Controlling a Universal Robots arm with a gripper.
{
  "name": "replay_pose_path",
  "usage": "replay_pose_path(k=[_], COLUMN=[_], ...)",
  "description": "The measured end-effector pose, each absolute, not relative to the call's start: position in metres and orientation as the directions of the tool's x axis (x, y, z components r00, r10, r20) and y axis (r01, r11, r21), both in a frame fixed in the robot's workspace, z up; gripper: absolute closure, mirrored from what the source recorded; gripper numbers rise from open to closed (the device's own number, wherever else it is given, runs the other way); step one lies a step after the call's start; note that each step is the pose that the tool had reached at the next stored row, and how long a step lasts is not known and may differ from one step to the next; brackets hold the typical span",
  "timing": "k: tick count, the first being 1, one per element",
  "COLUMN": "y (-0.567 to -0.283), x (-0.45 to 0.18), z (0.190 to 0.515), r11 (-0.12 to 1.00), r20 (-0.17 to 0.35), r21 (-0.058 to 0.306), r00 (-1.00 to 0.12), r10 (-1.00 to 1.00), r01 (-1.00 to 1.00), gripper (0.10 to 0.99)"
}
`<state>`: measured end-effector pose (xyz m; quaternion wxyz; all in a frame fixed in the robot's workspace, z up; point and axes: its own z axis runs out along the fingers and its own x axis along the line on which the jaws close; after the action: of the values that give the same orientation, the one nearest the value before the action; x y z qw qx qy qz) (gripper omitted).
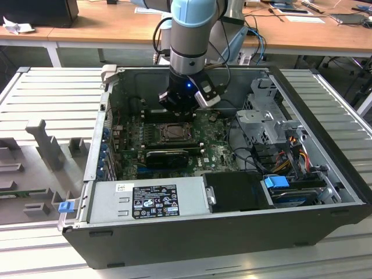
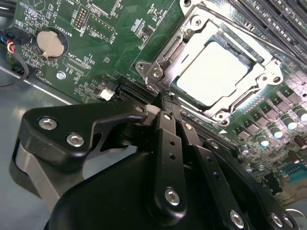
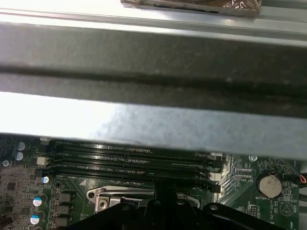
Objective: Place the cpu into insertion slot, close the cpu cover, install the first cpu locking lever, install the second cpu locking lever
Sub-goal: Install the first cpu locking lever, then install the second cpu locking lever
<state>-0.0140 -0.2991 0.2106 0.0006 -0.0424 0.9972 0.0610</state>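
The cpu (image 2: 213, 72) lies flat in the insertion slot (image 1: 160, 135), its pale top showing through the window of the cpu cover (image 2: 184, 45). The cover lies down over it as a metal frame. A thin locking lever (image 2: 249, 33) runs along the socket's side next to the memory slots. My gripper (image 2: 166, 99) is shut, with nothing visible between its fingers, and its tips sit just off one corner of the socket frame. In the exterior view the gripper (image 1: 176, 111) hangs over the far edge of the socket, inside the open computer case.
The case's back wall (image 3: 153, 62) rises close behind the gripper. Memory slots (image 3: 129, 160) lie between that wall and the socket. A black card (image 1: 167, 156), the power supply (image 1: 154, 200), a drive cage (image 1: 264, 116) and loose cables (image 1: 290, 154) crowd the board. A coin battery (image 2: 50, 43) sits nearby.
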Motion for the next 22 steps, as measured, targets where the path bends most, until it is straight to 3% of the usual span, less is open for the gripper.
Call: replay_pose_path(k=[9, 22], y=[-0.301, -0.325], x=[-0.014, -0.014], z=[0.213, 0.215], r11=[0.989, 0.988], r20=[-0.007, -0.007], r21=[0.123, 0.126], r00=[-0.996, -0.996], r10=[-0.084, -0.084], r01=[-0.085, -0.084], gripper=[0.98, 0.98])
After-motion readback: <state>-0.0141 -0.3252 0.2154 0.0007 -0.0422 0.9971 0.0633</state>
